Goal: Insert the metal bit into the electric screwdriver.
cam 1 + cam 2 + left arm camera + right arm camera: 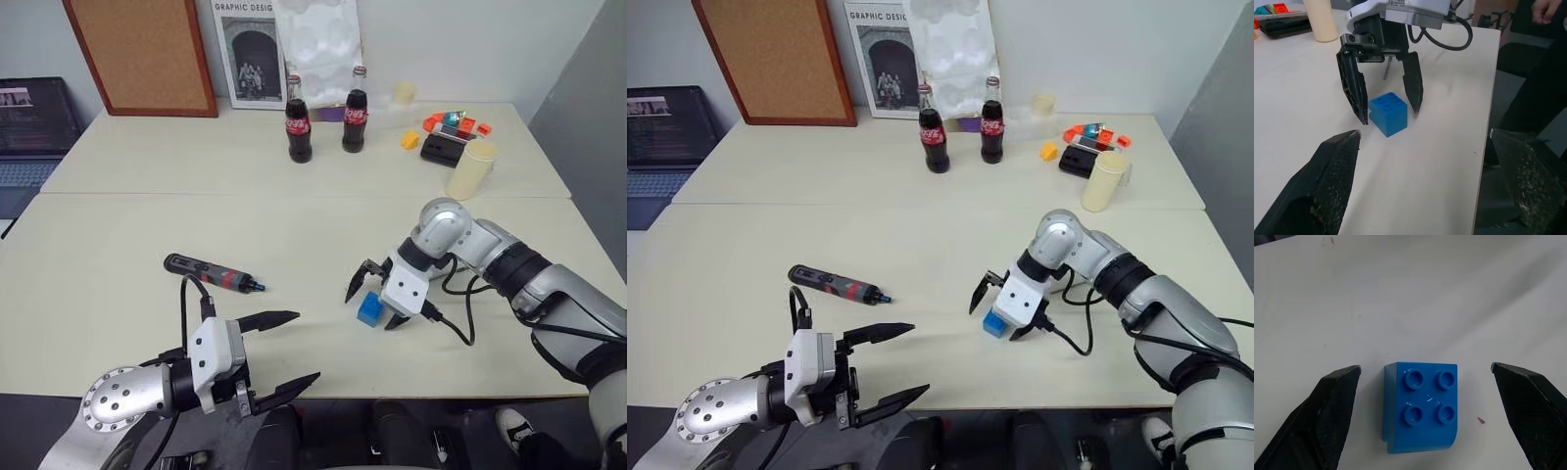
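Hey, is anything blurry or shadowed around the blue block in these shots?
Right wrist view: blue block sharp, the open right gripper fingers soft at the edges. Left wrist view: block crisp, soft shadow beneath; left gripper's near fingers blurred. Left eye view: even lighting, faint shadows.

Glossy plastic blue brick (1421, 406) on smooth matt table (294, 215).
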### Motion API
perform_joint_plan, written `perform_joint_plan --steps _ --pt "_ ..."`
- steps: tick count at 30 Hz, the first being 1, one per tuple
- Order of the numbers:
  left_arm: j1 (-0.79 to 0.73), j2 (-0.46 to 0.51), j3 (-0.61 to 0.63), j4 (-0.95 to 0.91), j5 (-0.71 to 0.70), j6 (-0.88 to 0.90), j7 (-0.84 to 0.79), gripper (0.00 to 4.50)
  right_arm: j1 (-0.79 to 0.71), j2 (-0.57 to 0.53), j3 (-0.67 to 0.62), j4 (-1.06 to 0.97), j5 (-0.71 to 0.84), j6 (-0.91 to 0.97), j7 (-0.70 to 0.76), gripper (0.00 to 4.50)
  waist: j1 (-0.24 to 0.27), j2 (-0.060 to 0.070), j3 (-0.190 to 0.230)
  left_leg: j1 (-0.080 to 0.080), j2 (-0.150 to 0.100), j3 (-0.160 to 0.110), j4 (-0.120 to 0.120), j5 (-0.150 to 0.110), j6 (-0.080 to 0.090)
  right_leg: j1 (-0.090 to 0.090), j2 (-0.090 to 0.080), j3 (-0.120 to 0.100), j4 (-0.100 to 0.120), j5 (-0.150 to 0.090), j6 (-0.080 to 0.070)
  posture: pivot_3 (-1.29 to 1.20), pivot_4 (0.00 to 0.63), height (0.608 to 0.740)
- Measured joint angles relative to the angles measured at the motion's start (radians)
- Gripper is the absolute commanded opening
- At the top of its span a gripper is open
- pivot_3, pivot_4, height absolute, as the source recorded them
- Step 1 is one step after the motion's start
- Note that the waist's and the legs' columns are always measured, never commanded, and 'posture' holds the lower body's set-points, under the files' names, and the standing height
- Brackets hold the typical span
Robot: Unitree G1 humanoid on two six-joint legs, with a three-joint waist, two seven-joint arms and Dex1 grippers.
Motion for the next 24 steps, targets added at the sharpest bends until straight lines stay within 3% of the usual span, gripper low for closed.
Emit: perform_joint_plan --steps 9,17,24 --pt "-0.004 0.001 -0.001 0.002 0.003 -0.001 0.009 4.50 -0.004 0.008 -0.001 0.000 -0.005 0.004 0.003 1.59 -0.001 0.000 0.000 0.001 0.000 0.000 0.000 0.000 0.000 0.000 0.000 0.000 0.000 0.000 0.000 0.00 0.150 0.740" --pt "-0.049 0.001 -0.008 0.020 0.003 0.000 0.010 4.50 -0.008 -0.002 -0.017 -0.011 0.002 0.035 0.002 1.51 -0.001 0.000 0.000 0.001 0.004 0.000 0.004 0.000 0.000 0.001 0.005 0.000 0.002 0.002 -0.003 0.00 0.150 0.740" --pt "-0.149 -0.007 -0.017 0.051 -0.001 0.017 0.017 4.50 0.095 -0.145 -0.291 -0.260 0.133 0.328 -0.034 1.51 0.011 0.001 0.000 -0.001 0.005 -0.001 0.005 0.000 0.000 0.001 0.006 0.000 0.001 0.003 -0.003 0.00 0.150 0.740"
